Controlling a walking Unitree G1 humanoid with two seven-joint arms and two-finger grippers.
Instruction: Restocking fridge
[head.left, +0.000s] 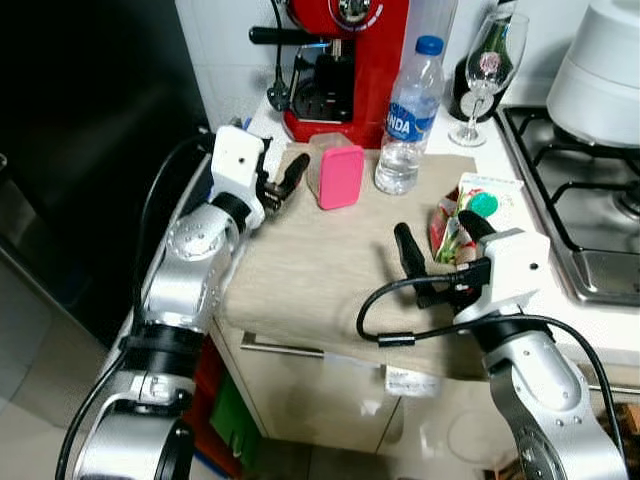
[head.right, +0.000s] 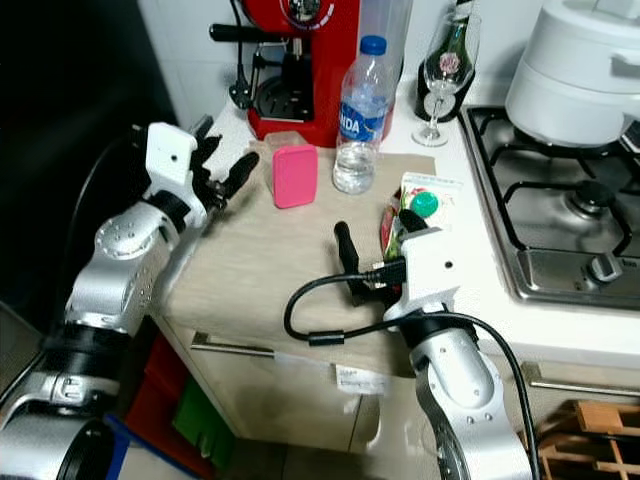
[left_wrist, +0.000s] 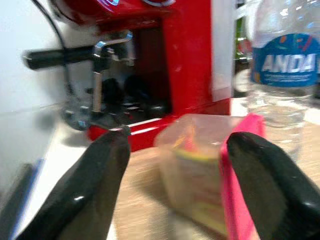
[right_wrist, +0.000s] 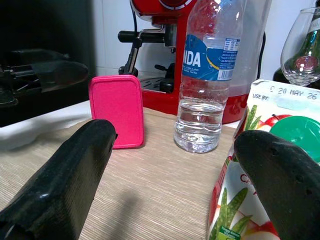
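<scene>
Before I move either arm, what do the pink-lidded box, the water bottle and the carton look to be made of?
Pink-lidded box: translucent plastic body, its contents showing through; the matte pink lid could be plastic or silicone. Water bottle: clear thin plastic, water visible, blue printed label and cap. Carton: glossy printed paperboard by its fold lines, with a green plastic cap.

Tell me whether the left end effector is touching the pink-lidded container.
Apart. In the left eye view, bare mat shows between the left end effector and the container; its fingers are open.
</scene>
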